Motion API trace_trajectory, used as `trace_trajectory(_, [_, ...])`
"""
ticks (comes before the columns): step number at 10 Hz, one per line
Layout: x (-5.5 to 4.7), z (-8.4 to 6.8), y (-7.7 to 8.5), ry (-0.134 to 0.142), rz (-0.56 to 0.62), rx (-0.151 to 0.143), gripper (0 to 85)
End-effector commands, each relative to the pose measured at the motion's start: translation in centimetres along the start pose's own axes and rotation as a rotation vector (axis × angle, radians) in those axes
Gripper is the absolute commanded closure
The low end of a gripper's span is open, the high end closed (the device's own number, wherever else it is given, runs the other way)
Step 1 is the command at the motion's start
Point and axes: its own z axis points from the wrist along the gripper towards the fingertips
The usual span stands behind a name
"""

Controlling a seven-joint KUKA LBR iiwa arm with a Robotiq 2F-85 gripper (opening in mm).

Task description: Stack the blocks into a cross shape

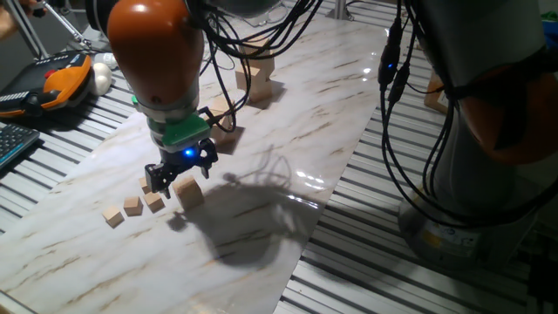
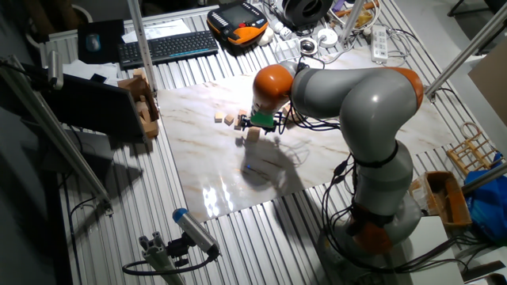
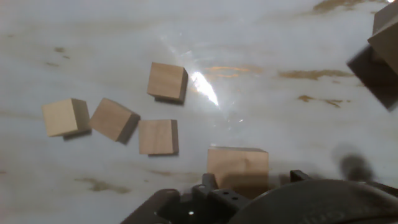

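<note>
My gripper (image 1: 183,177) hangs low over the marble board, just right of the tiny cubes. A light-tan block (image 1: 188,193) sits tilted below its black fingers, and a small shadow lies on the board beside it. In the hand view the same block (image 3: 237,165) shows at the bottom edge, flanked by dark finger parts. More blocks (image 1: 255,77) stand stacked at the far side of the board, and one block (image 1: 225,119) lies behind the arm. Another block (image 3: 385,31) shows at the top right corner. From the other fixed view the gripper (image 2: 255,129) hangs open above the block (image 2: 253,135).
Four tiny wooden cubes (image 1: 132,206) lie in a loose cluster left of the gripper, also seen as tiny cubes (image 3: 112,119) in the hand view. An orange pendant (image 1: 61,80) and a keyboard (image 1: 13,144) sit off the board's left edge. Cables hang at the right.
</note>
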Motion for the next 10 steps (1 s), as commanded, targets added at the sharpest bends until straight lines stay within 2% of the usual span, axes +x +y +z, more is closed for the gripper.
trace_trajectory(1, [0.0, 0.2, 0.0, 0.001, 0.003, -0.002, 0.0])
trace_trajectory(3, [-0.1, 0.6, 0.0, -0.010, 0.014, 0.008, 0.0])
trace_trajectory(5, [-0.2, 1.1, 0.0, -0.018, 0.016, 0.005, 0.0])
trace_trajectory(6, [-0.2, 1.3, -0.1, -0.022, 0.017, 0.003, 17.0])
trace_trajectory(8, [-0.2, 1.3, -0.1, -0.020, 0.002, -0.001, 17.0])
trace_trajectory(10, [-0.3, 1.2, -0.2, -0.025, -0.020, 0.002, 51.0])
